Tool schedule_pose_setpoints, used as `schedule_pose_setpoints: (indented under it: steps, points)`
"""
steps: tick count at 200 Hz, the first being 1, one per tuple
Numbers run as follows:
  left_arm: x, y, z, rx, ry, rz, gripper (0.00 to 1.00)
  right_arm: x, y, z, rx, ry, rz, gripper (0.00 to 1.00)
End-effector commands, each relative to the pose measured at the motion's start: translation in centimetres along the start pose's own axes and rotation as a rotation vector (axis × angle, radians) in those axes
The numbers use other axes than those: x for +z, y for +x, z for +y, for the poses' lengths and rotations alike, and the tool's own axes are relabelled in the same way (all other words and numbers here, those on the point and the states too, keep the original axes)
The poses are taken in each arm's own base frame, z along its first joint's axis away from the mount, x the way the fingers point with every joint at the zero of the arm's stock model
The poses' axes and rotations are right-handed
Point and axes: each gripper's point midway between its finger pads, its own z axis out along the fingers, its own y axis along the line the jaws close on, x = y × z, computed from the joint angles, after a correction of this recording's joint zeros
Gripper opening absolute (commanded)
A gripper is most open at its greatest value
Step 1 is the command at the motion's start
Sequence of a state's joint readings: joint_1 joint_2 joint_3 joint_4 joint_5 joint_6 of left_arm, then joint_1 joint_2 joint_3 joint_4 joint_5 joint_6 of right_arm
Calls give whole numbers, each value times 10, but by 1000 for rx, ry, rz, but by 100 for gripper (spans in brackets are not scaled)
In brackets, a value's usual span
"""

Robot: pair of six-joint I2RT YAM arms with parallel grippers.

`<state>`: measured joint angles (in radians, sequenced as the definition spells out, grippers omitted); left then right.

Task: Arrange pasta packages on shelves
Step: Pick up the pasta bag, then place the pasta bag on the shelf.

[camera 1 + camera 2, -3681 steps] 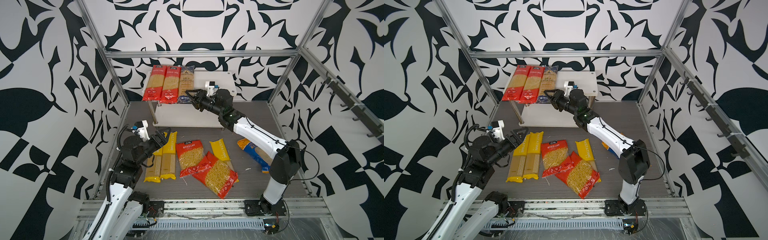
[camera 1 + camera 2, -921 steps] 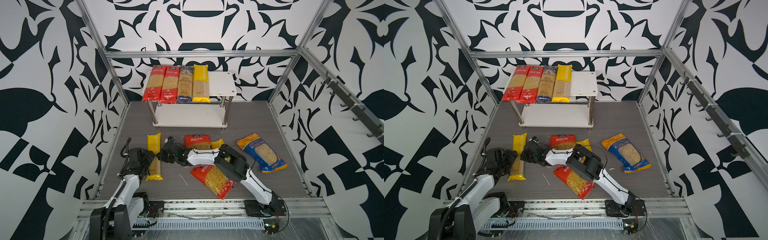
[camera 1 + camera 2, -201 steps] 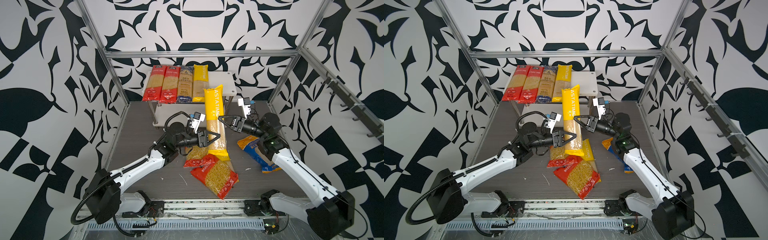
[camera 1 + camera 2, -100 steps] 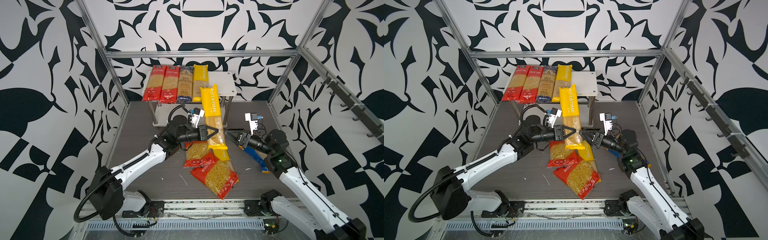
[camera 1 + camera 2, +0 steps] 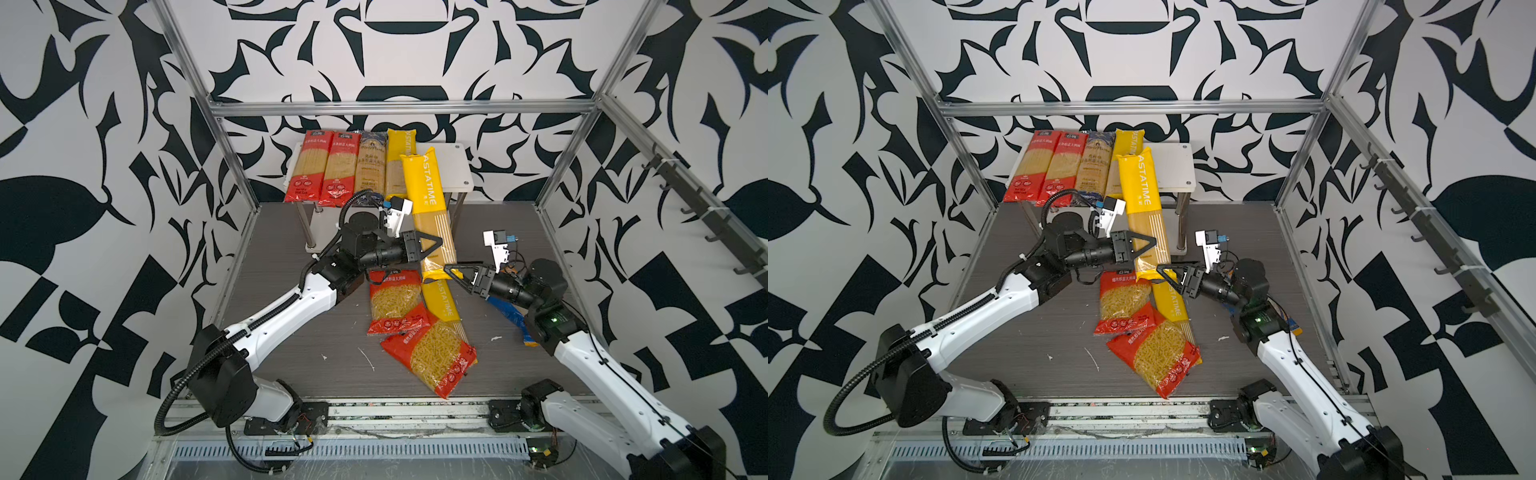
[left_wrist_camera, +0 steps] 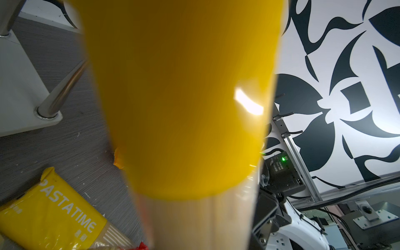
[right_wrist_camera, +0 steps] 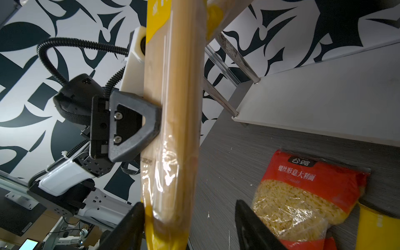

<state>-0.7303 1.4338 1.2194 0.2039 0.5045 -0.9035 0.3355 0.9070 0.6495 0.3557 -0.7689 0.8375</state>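
Note:
A long yellow "PASTATIME" pack hangs tilted in the air in front of the shelves, its top end against the upper board. My left gripper is shut on its clear middle part. The pack fills the left wrist view and hides the jaws there. My right gripper stands open around the pack's lower end, which touches one finger. Two red packs, a dark-blue one and a yellow one lie on the upper board.
On the floor lie another yellow pack, two red fusilli bags and a blue bag partly under my right arm. The right part of the upper board is bare. Chrome legs stand close behind the held pack.
The right gripper opened, let go of the yellow pack and dropped back to its lower end. The left gripper lifted the pack toward the shelves.

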Motion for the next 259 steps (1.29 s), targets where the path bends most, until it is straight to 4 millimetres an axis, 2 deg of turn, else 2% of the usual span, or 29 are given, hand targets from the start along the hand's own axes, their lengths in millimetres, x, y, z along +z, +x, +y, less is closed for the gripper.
schedule_pose_setpoints:
  steps: [1,42,64,82,109,136,170,175,180,182,185,227,259]
  points:
    - [-6,-35,-53,134,132,-88,30,5,-24,25,-21,-111,-72,65]
    - [6,-43,-54,140,122,-71,32,12,-44,30,38,-193,-145,51]
    - [8,-48,-54,143,110,-71,34,14,-54,32,51,-212,-175,34]
    - [5,-55,-52,141,92,-90,44,15,-62,37,55,-225,-193,19]
    - [-6,-62,-51,145,66,-128,63,15,-77,43,54,-212,-206,9]
    - [-23,-64,-48,152,35,-168,73,14,-93,50,39,-188,-203,4]
    - [-49,-54,-41,159,-9,-194,77,19,-120,54,63,-166,-191,0]
    - [-53,-52,-38,164,-20,-199,77,21,-124,52,75,-156,-185,0]
    - [-53,-48,-28,157,-48,-196,77,23,-127,50,87,-143,-178,0]
    - [-62,-48,-37,170,-40,-212,77,24,-129,49,92,-137,-176,0]
    - [-67,-47,-39,178,-42,-219,77,26,-130,48,102,-130,-171,0]
    - [-106,-23,-4,195,-198,-266,78,44,-160,38,180,-94,-132,0]
    - [-118,-5,22,166,-273,-271,78,61,-178,33,217,-85,-100,0]
